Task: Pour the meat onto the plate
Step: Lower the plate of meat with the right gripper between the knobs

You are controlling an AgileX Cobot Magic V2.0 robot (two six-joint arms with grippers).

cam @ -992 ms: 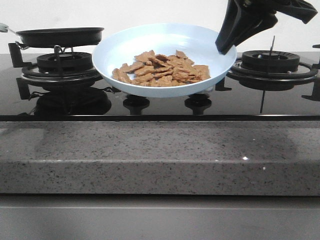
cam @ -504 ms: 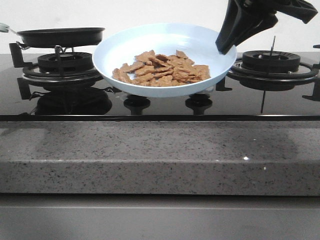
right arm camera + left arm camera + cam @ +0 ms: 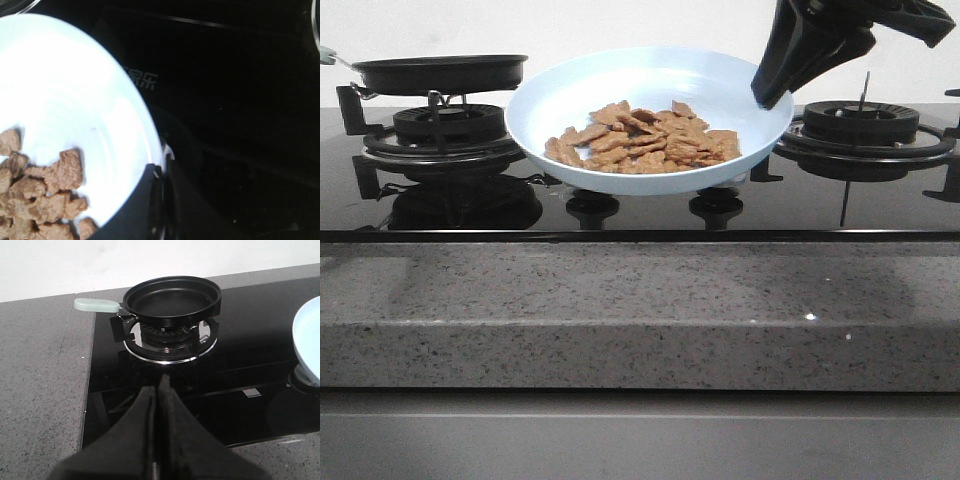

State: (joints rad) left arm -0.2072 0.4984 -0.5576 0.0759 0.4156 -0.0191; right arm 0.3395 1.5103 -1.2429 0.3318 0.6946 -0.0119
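The pale blue plate [image 3: 650, 80] is over the middle of the hob, between the two burners, tipped toward the front. A heap of orange-brown meat [image 3: 645, 138] lies in its lower half. My right gripper [image 3: 767, 97] comes down from the upper right and is shut on the plate's right rim. In the right wrist view the gripper [image 3: 161, 172] pinches the plate's [image 3: 65, 100] edge, and the meat [image 3: 40, 195] lies to the left, with bare plate between it and the fingers. My left gripper [image 3: 160, 385] is shut on nothing, higher up than the right one, apart from the plate [image 3: 307, 345].
A black frying pan [image 3: 440, 72] with a pale green handle [image 3: 95, 305] stands empty on the left burner [image 3: 170, 342]. The right burner [image 3: 865, 130] is bare. A grey speckled counter [image 3: 640, 310] runs along the front of the black glass hob.
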